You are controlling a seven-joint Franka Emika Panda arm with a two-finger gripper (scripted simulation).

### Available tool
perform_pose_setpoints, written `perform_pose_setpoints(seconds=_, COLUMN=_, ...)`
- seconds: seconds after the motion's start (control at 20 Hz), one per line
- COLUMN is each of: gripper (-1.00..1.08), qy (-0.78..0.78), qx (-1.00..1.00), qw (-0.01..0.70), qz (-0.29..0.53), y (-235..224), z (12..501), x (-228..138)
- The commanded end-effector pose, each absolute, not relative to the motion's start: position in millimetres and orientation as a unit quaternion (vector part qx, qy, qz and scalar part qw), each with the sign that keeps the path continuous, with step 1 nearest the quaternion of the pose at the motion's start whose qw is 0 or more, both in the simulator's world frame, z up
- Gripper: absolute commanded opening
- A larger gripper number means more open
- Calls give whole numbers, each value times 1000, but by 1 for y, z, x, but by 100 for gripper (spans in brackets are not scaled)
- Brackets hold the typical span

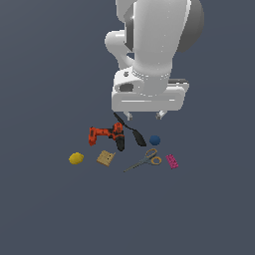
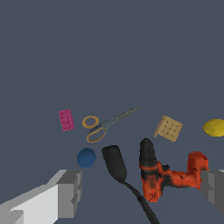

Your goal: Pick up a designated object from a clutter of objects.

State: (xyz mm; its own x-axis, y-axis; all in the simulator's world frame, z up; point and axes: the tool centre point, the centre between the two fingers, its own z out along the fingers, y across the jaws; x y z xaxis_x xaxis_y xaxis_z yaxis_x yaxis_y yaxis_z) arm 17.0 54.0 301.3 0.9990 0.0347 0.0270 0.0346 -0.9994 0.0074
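The scissors [image 1: 145, 160] [image 2: 106, 123] lie flat on the dark floor, grey blades pointing toward the exterior view's left, orange-yellow loops toward its right. Around them sits the clutter: an orange-black drill [image 1: 106, 135] [image 2: 168, 175], a black spatula [image 1: 132, 131] [image 2: 119, 168], a blue ball [image 1: 155, 140] [image 2: 86, 158], a lemon [image 1: 75, 158] [image 2: 215, 127], a tan block [image 1: 105, 158] [image 2: 169, 128] and a pink brick [image 1: 172, 161] [image 2: 66, 120]. My gripper [image 1: 145, 116] [image 2: 142, 190] hangs open well above the spatula and ball, holding nothing, apart from the scissors.
The robot's white arm [image 1: 152, 45] fills the upper middle of the exterior view. All items rest on one flat dark grey floor [image 1: 50, 209], grouped close together below the hand.
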Motion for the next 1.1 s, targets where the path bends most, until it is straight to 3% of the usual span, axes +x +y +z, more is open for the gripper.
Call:
perform_pose_setpoints(seconds=0.0, gripper=100, qy=0, qx=1000, qw=2, qz=13, y=55, z=295, x=19)
perform_pose_setpoints(seconds=1.05, gripper=100, qy=-254, qx=967, qw=-11, qz=3, y=66, z=203, x=37)
